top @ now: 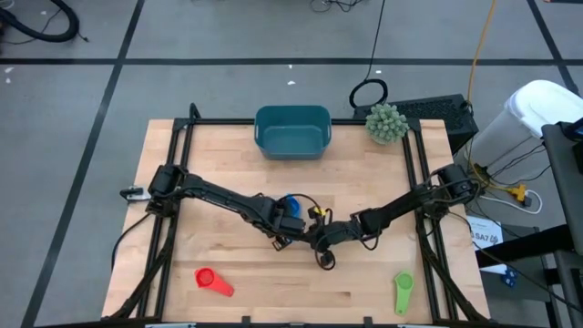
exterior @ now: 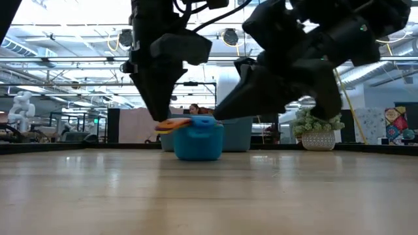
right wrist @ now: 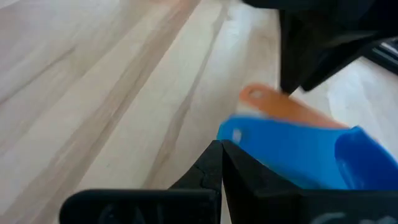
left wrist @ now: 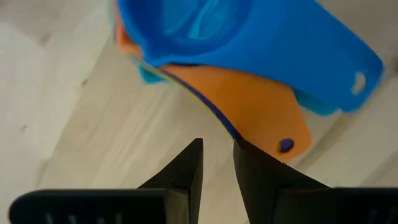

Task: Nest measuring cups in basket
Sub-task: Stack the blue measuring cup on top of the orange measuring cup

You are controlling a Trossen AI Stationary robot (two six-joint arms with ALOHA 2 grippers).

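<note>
A stack of nested measuring cups [top: 290, 205] stands on its base mid-table: a blue cup on top [left wrist: 249, 37], an orange handle [left wrist: 261, 106] under it, and light blue lower down. My left gripper [left wrist: 217, 152] points down beside the orange handle [exterior: 173, 123], open by a narrow gap with nothing between the fingers. My right gripper [right wrist: 221, 146] is shut and slants in from the right at the blue handle [right wrist: 292, 155]. A red cup [top: 211, 281] and a green cup [top: 403, 292] lie near the near edge. The teal basket [top: 291, 130] sits at the far edge. My left gripper has one fingertip [left wrist: 242, 146] at the rim of the orange handle's free end [left wrist: 283, 140]; whether it touches, I cannot tell. My right gripper meets the blue handle's free end [right wrist: 236, 134] with its shut fingertips, slanting down from the table's right; the stack stays on the table.
A spiky green plant ball in a pot [top: 386, 123] stands at the far right, beside the basket. Both arms cross the table's middle and meet at the stack. Bare wood [top: 301, 292] lies between the red and green cups. Black frame rails [top: 173, 164] run along the table's sides.
</note>
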